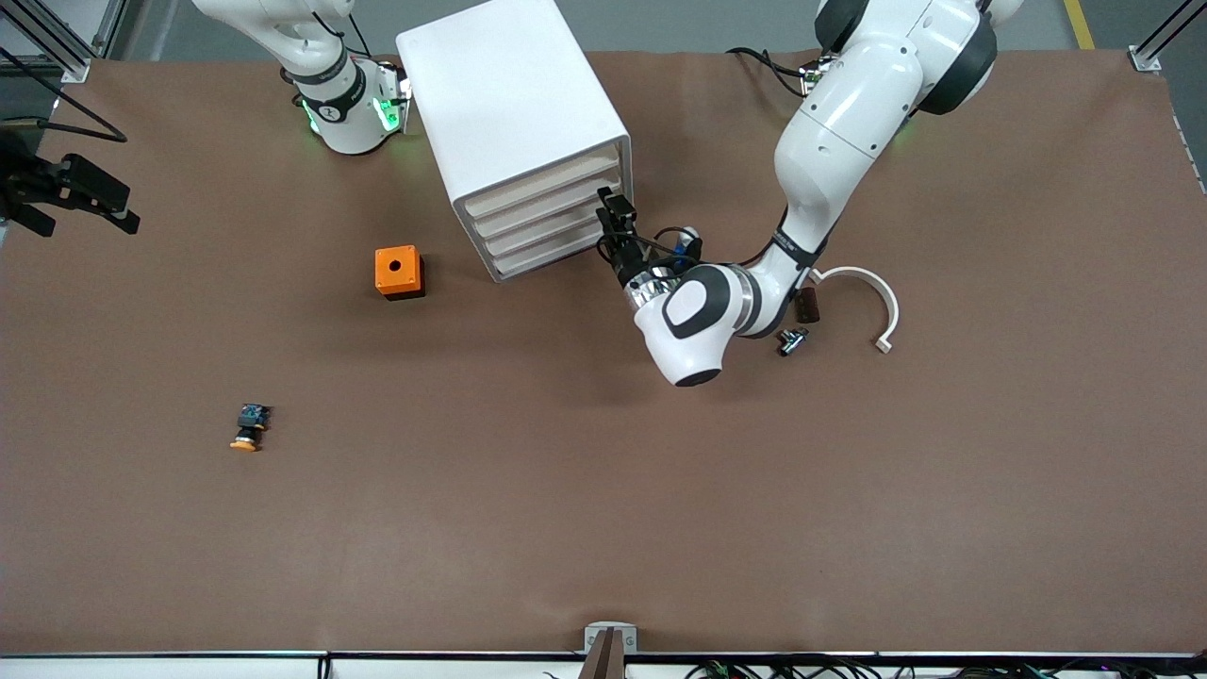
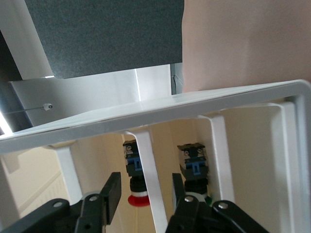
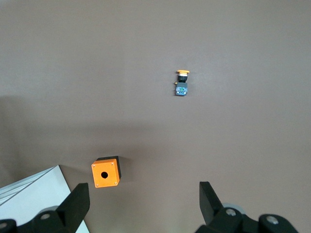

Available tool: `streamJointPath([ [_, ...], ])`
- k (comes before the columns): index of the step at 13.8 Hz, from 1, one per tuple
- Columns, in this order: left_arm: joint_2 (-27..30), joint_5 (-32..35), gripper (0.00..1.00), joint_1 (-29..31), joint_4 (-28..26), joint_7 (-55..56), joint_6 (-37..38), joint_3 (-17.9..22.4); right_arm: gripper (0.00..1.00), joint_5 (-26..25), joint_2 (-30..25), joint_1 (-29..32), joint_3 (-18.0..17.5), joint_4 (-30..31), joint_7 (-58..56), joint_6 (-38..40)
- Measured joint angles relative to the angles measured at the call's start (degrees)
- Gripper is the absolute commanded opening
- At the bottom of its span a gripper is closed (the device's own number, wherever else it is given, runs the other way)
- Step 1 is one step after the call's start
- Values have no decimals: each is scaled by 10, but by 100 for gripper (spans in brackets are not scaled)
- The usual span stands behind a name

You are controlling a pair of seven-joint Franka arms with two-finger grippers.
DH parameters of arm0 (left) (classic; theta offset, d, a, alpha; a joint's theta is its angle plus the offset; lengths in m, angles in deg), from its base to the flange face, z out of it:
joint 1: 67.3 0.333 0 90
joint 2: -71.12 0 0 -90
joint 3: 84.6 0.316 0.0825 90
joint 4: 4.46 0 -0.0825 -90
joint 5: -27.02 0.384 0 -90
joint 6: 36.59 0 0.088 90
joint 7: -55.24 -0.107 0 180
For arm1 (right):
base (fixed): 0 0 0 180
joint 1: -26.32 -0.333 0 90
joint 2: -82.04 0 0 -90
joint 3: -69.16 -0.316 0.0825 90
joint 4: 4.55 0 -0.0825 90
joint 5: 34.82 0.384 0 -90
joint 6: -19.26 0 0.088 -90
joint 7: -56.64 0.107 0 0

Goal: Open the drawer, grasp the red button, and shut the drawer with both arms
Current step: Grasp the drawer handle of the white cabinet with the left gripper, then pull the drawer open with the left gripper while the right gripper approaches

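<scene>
Brown matting covers the surface [image 1: 603,528], and a white cabinet [image 1: 509,113] stands on it toward the robots' bases, with four drawer fronts [image 1: 552,217] stacked in its face, all apparently pushed in.

The left gripper [image 1: 611,224] is at the corner of that face. In the left wrist view its jaws straddle an upright white rib [image 2: 146,160] of the drawer front, one on each side and a thin gap showing on both, so they are spread and not yet pinching it.

Past the rib, inside the cabinet, sits the button [image 2: 132,167]. Its red cap points toward the jaws and its bluish block body away from them, so its long axis runs along the rib. It lies straight ahead of the jaws, with the front between them. I judge that the drawer has to be pulled out before the button can be reached.

The left arm is much the nearer. The right gripper [image 3: 143,189] waits with jaws spread wide over the surface well to the side of the cabinet, toward the right arm's end.

By count:
- Two buttons inside the cabinet: the red-capped one and a second dark one [image 2: 194,167] beside it.
- One orange-yellow-capped button [image 1: 250,426] out on the surface, well apart from the cabinet and nearer the front camera.
- One orange box [image 1: 399,272] with a hole in its top.
- One white curved piece [image 1: 891,300].
- Two small dark parts [image 1: 792,339] near the left arm's wrist.
</scene>
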Motion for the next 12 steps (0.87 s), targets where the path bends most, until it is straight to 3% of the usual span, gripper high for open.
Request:
streamJointPath([
  [6,-2,-1,20,-25,-22,2,0,0,100,0,0,0,0,0,0,1],
  [12,-2,-2,7,-25,-25,22,5,0,100,0,7,0,0,2,0,5],
])
